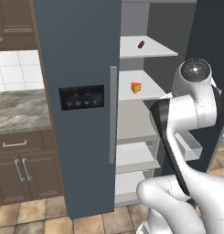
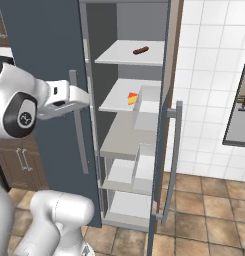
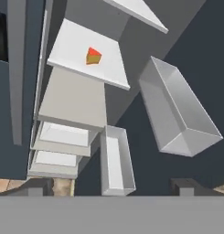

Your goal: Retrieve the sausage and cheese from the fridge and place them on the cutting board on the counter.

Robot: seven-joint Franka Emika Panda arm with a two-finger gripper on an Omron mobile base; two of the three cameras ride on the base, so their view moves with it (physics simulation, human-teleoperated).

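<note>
The fridge (image 1: 81, 45) has its left door shut and its right door (image 2: 166, 125) swung open. On the top white shelf lies the short maroon sausage (image 1: 141, 44) (image 2: 140, 50). One shelf lower sits the yellow-orange cheese (image 1: 136, 87) (image 2: 132, 98) (image 3: 93, 55). My gripper (image 3: 112, 186) is open and empty, outside the fridge opening and well short of the cheese, roughly at its shelf height. The marble counter (image 1: 17, 109) is left of the fridge. The cutting board is out of view.
Two grey bins (image 3: 177, 114) (image 3: 115, 160) hang on the inside of the open door, to the right of the shelves. The shut door's bar handle (image 1: 113, 114) runs along the left edge of the opening. Lower shelves (image 2: 125, 137) are bare.
</note>
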